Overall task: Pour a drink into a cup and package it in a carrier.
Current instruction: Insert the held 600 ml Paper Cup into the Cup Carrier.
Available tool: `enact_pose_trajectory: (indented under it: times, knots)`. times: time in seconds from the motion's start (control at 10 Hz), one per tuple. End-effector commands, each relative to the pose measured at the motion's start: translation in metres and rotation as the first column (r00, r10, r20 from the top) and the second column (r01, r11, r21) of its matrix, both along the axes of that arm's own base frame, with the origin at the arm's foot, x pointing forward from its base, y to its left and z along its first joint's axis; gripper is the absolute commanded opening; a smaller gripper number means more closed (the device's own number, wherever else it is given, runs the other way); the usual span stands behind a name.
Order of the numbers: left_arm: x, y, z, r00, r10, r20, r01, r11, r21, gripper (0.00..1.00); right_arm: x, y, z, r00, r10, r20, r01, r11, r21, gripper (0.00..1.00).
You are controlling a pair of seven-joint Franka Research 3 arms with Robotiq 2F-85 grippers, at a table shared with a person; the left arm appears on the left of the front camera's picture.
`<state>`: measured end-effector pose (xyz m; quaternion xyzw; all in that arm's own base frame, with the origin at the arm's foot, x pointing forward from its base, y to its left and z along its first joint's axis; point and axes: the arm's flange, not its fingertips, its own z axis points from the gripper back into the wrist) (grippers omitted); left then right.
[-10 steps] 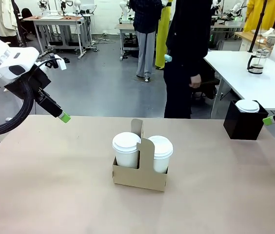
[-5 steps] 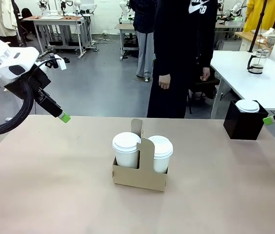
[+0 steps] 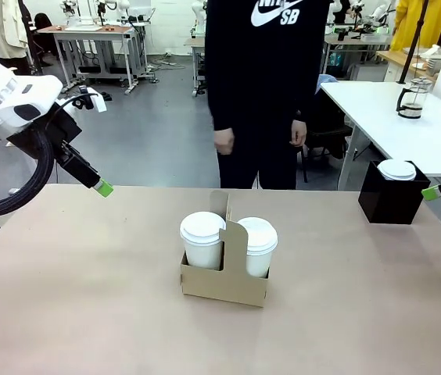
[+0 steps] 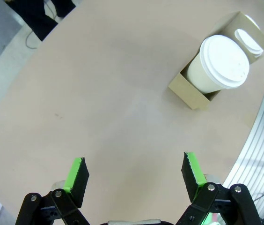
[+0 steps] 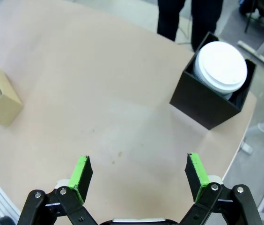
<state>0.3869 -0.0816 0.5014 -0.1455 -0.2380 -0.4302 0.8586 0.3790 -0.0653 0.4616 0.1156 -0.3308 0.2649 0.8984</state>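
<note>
We see the carrier hiding the lower halves of both cups, and its handle panel covers part of the right one. In the right wrist view the carrier and cup are cut off by the left edge. The right gripper shows at the front view's edge as one green tip. The jug is too small for us to judge its contents. The person's head is cut off above.
</note>
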Motion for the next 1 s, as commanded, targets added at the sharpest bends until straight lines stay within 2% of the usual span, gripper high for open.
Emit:
enact_pose_trajectory:
  times: [0.0, 0.9]
  knots:
    - [-0.0003, 0.0, 0.002, 1.0, 0.007, -0.007, -0.007, 1.0, 0.005, 1.0, -0.0009, -0.0008, 0.0025, 1.0, 0.003, 0.006, -0.003, 1.0, 0.001, 1.0]
    - [-0.0003, 0.0, 0.002, 1.0, 0.007, -0.007, -0.007, 1.0, 0.005, 1.0, -0.0009, -0.0008, 0.0025, 1.0, 0.003, 0.006, -0.003, 1.0, 0.001, 1.0]
